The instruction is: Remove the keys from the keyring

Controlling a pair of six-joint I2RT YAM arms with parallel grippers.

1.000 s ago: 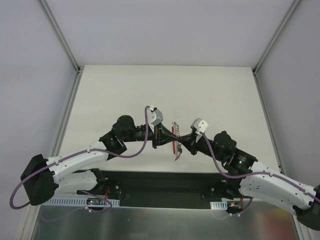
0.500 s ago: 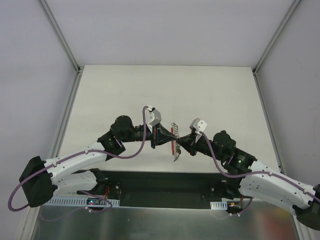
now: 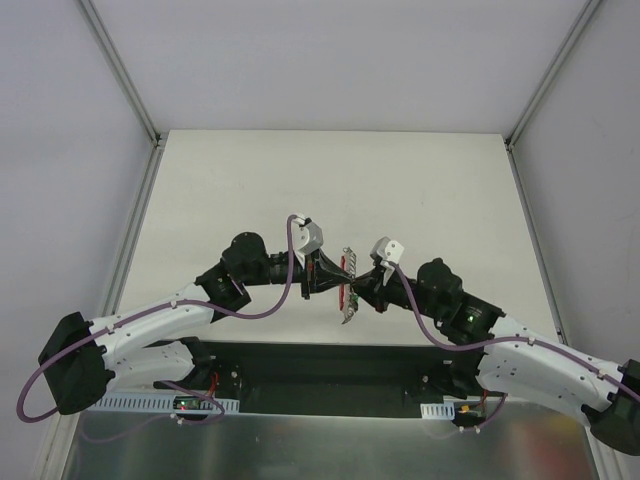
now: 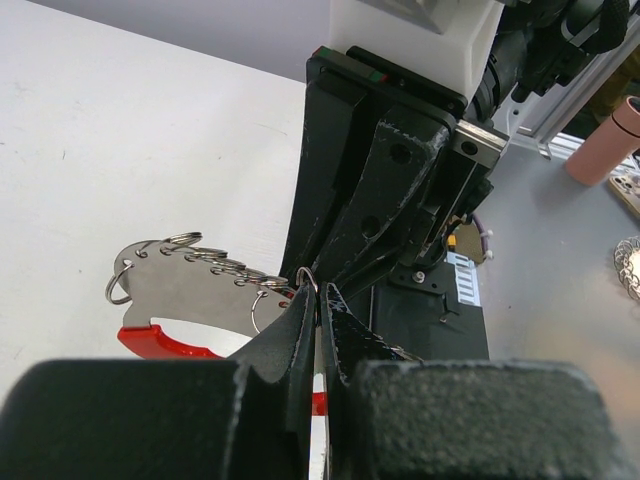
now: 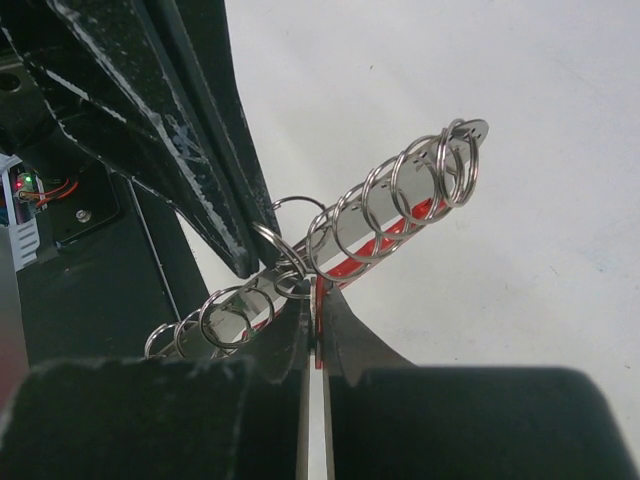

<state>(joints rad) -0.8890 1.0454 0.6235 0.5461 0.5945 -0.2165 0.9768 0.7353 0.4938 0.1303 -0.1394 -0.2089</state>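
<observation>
The keyring [image 3: 347,268] is held in the air between both grippers. It is a flat silver plate with a red curved edge and several small metal rings along it [image 5: 400,195], also seen in the left wrist view [image 4: 190,288]. My left gripper [image 3: 337,283] is shut on one small metal ring [image 4: 306,276]. My right gripper [image 3: 360,288] is shut on the plate's red edge [image 5: 318,290]. A silver end with a green speck [image 3: 348,305] hangs low. I cannot make out separate keys.
The white table [image 3: 250,190] lies under the held keyring. The black base strip [image 3: 330,365] runs along the near edge. The two grippers' fingertips nearly touch each other. A pink cylinder [image 4: 610,140] stands off the table beyond the arm.
My right arm has pushed left towards the left gripper. The keyring has shifted slightly left and tilted, its lower end swinging left. Both grippers stay shut.
</observation>
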